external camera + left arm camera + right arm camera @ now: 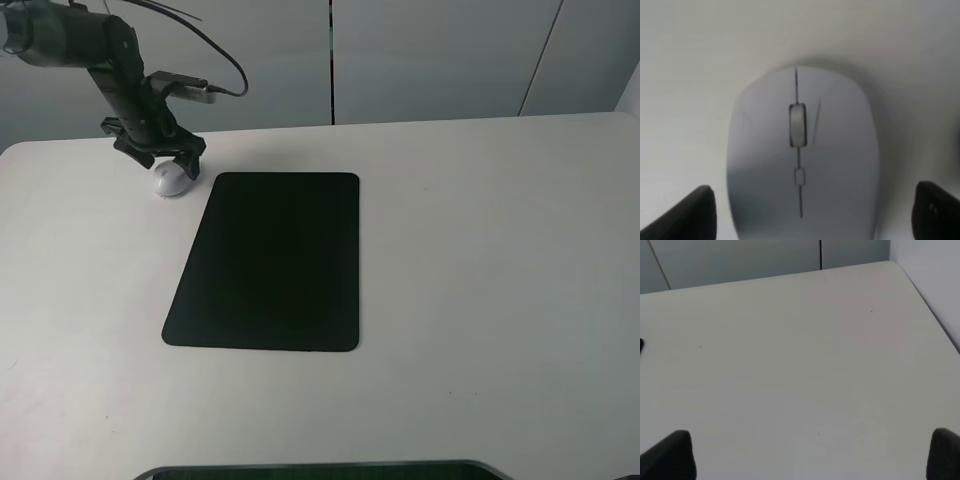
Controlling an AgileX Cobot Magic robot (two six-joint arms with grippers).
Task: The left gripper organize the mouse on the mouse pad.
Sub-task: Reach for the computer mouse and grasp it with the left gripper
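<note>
We see the left gripper low over the mouse, at the far-left part of the desk. The mouse sits on bare desk just beside the far-left corner of the mouse pad, not on it, w/ a small gap btw the two. The pad lies flat, long side running away from us. In the left wrist view the gripper is released: its fingers are spread wide, one each side of the mouse's rear, w/ a sliver of desk showing on both sides. The scroll wheel points away from the cam. The right gripper is also spread apart, only bare desk btw its fingers.
</note>
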